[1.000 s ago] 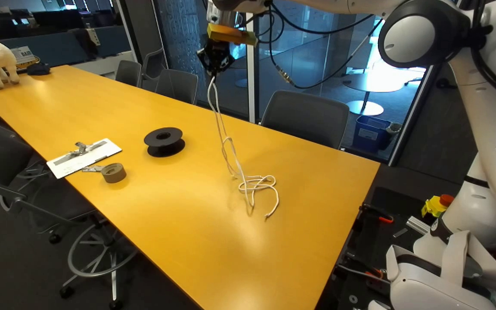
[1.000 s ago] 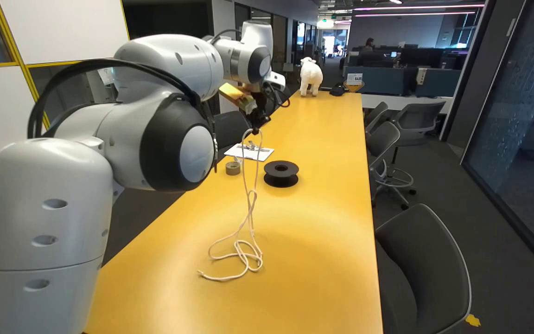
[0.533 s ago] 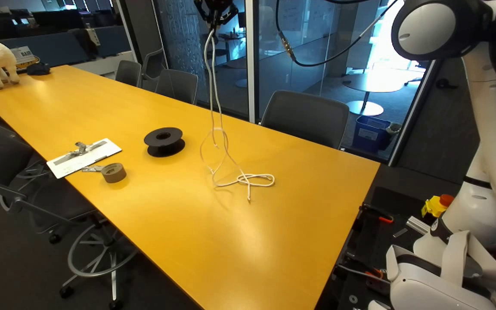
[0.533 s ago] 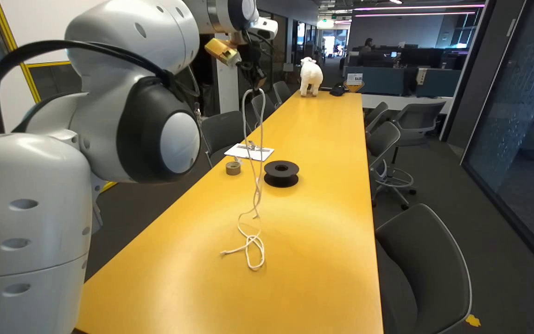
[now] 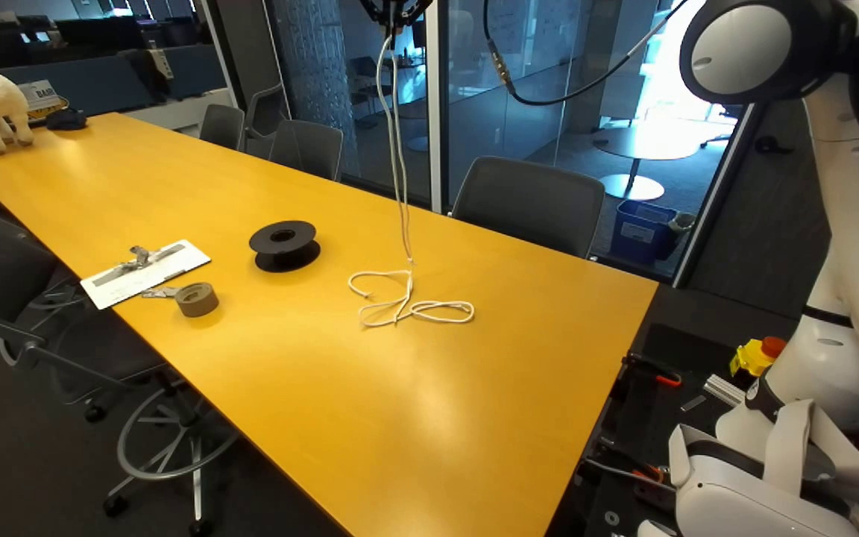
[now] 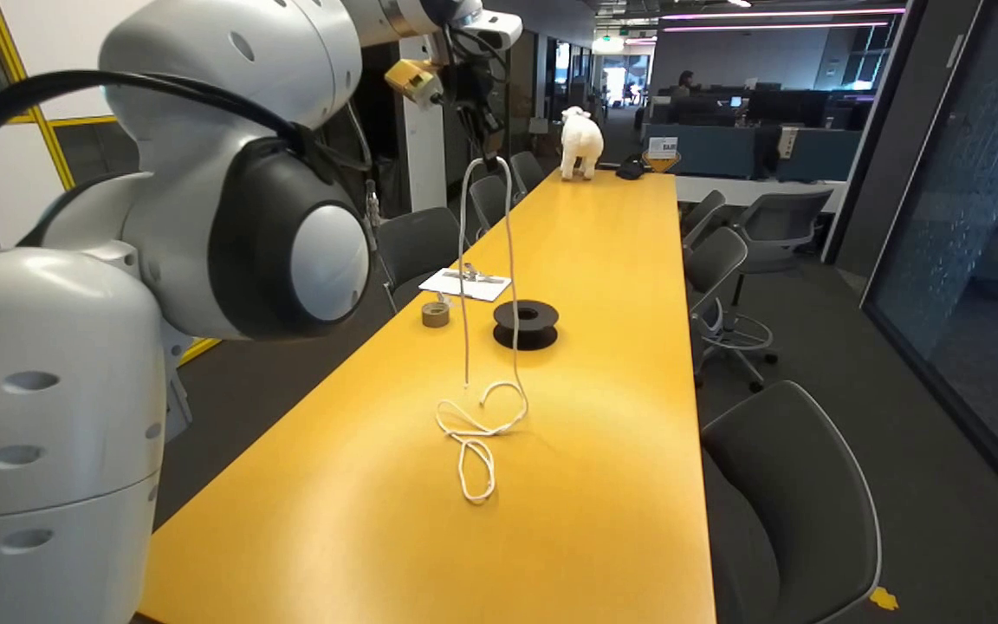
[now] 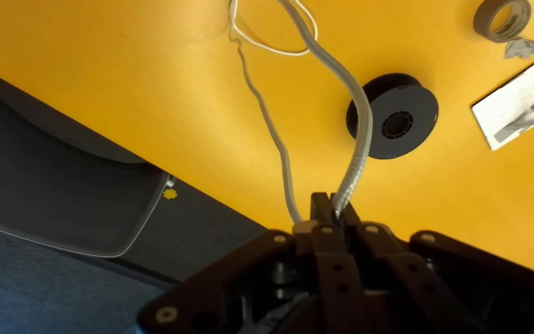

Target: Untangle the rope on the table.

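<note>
My gripper (image 7: 333,199) is shut on the rope (image 7: 362,120), high above the glossy yellow-orange table (image 5: 429,447). In an exterior view the gripper (image 5: 392,33) sits at the top edge, most of the arm above it cut off. Two strands of the cream rope (image 5: 405,227) hang from it close together. In the other viewpoint's picture the rope (image 6: 462,251) drapes over the tips of the gripper (image 6: 489,154) as an upside-down U. Lower down, the rope lies on the table (image 6: 594,537) in a wavy curl and a narrow loop. Inside the jaws, the pinched part is hidden.
A black spool (image 5: 284,245) stands on the table, behind one hanging strand in an exterior view. Beyond it lie a brown tape roll (image 5: 197,299) and a white strip with dark items (image 5: 145,273). Grey chairs (image 6: 789,511) line the sides; a plush sheep (image 6: 581,146) stands at the far end.
The gripper has risen, lifting more rope, then shifted slightly sideways. The rope's loose end has swung round from the near side, and the pile on the table has spread into fewer loops.
</note>
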`<action>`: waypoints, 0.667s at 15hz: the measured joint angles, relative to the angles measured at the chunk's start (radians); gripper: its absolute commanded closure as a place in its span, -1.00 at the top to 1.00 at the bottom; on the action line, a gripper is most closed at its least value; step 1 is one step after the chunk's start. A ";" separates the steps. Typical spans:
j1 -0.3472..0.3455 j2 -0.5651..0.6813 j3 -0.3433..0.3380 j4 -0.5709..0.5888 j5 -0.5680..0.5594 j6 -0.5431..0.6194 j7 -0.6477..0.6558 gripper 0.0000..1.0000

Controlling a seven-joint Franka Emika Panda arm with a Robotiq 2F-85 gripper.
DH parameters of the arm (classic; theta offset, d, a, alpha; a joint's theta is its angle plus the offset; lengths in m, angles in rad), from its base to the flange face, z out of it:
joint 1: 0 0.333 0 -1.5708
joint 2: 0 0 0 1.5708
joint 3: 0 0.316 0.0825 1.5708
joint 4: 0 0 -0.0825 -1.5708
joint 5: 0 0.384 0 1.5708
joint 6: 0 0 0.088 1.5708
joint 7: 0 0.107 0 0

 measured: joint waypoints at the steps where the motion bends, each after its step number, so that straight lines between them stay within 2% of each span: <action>1: 0.009 -0.002 -0.006 0.003 -0.023 -0.023 0.019 -0.96; 6: 0.053 -0.022 -0.034 -0.006 -0.128 -0.191 0.079 -0.96; 10: 0.056 -0.049 -0.035 -0.093 -0.157 -0.249 0.072 -0.96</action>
